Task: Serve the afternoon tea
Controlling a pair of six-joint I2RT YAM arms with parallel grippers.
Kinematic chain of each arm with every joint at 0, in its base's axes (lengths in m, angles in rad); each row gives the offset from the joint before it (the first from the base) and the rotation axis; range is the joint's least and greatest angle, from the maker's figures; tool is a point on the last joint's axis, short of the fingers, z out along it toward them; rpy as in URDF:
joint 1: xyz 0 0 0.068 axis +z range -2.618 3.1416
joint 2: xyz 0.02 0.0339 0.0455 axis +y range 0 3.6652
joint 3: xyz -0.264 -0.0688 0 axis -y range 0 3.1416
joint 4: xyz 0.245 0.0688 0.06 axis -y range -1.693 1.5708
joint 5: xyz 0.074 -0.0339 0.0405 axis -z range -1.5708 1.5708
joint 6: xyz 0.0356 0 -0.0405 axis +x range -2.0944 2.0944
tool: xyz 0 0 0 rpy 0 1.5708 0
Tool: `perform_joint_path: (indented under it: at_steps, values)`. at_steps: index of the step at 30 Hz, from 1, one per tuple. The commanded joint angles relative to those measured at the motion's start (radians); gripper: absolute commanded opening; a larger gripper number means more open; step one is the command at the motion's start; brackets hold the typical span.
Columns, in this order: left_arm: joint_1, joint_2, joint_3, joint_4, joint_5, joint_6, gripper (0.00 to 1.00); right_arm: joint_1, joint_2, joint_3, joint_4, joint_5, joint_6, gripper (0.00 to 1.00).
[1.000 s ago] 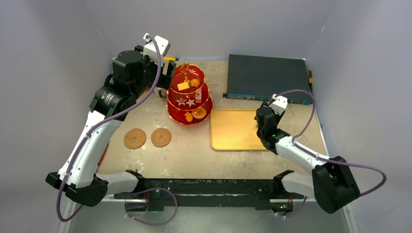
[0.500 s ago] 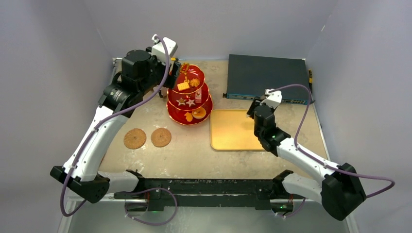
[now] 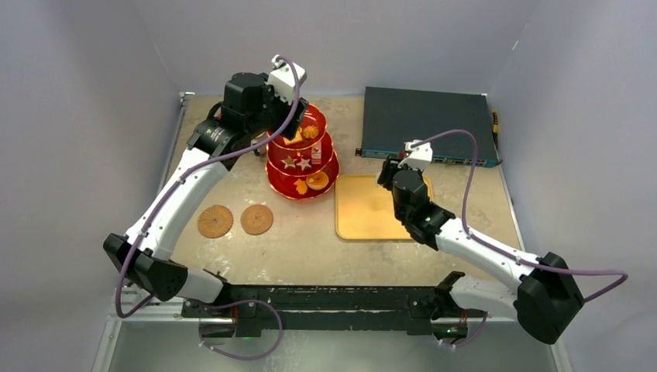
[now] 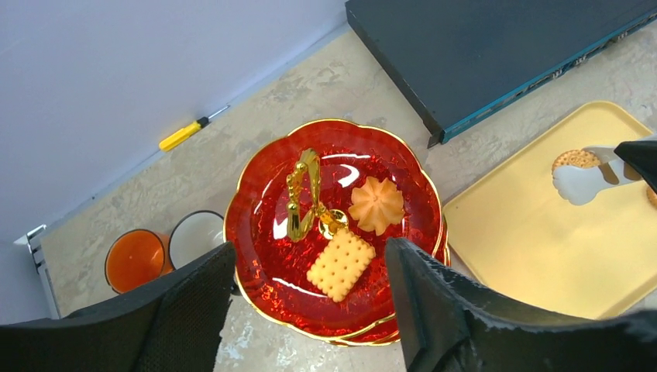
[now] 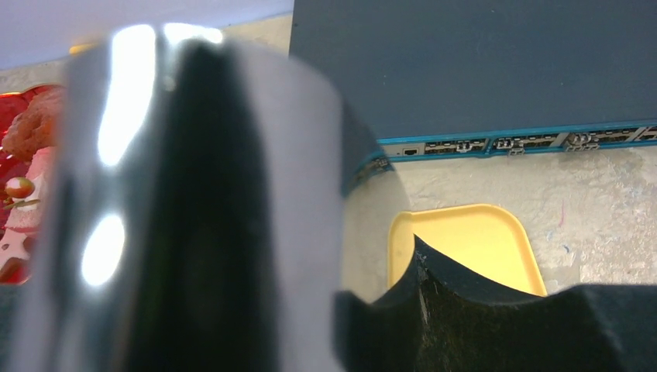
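Observation:
The red three-tier stand [image 3: 302,167] with a gold handle [image 4: 304,194] stands at the table's centre-left. Its top tier holds a rectangular biscuit [image 4: 339,265] and a swirl cookie [image 4: 376,204], and more pastries lie on the lower tiers. My left gripper [image 4: 310,310] is open and empty, hovering above the top tier, and it also shows in the top view [image 3: 288,124]. An orange mug [image 4: 133,260] and a white mug [image 4: 195,236] stand to the left of the stand. My right gripper [image 3: 390,169] is shut on shiny tongs [image 5: 232,194] over the yellow tray. A round biscuit [image 4: 576,159] sits at the tongs' tip [image 4: 577,184].
The flat yellow tray [image 3: 364,221] lies right of the stand. A dark electronics box [image 3: 426,124] sits at the back right. Two round brown discs [image 3: 214,221] [image 3: 256,219] lie at the front left. A yellow screwdriver [image 4: 182,136] lies by the back wall.
My left gripper has swung right from the left of the stand to above its top tier. My right gripper has moved left and away across the tray, with the tongs.

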Motion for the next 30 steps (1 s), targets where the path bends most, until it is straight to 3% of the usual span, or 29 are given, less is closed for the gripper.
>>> perform_joint_path:
  at_steps: [1,6,15,18,26,30]
  values:
    - [0.009,0.029,0.048,0.062,0.030,0.012,0.65,0.013,-0.028,0.053,0.055,0.021,-0.016,0.38]
    - [0.010,0.072,0.059,0.083,0.006,-0.003,0.36,0.018,-0.050,0.051,0.052,0.019,-0.017,0.38]
    - [0.010,0.108,0.071,0.121,-0.070,-0.007,0.16,0.019,-0.083,0.035,0.052,0.012,-0.026,0.37]
    - [0.009,0.115,0.079,0.127,-0.085,-0.021,0.01,0.019,-0.085,0.033,0.055,0.008,-0.025,0.37]
    - [0.006,0.102,0.148,0.097,-0.159,-0.143,0.00,0.020,-0.071,0.034,0.074,-0.010,-0.028,0.37]
    - [-0.008,0.067,0.110,0.087,-0.187,-0.244,0.00,0.020,-0.063,0.034,0.085,-0.017,-0.026,0.37]
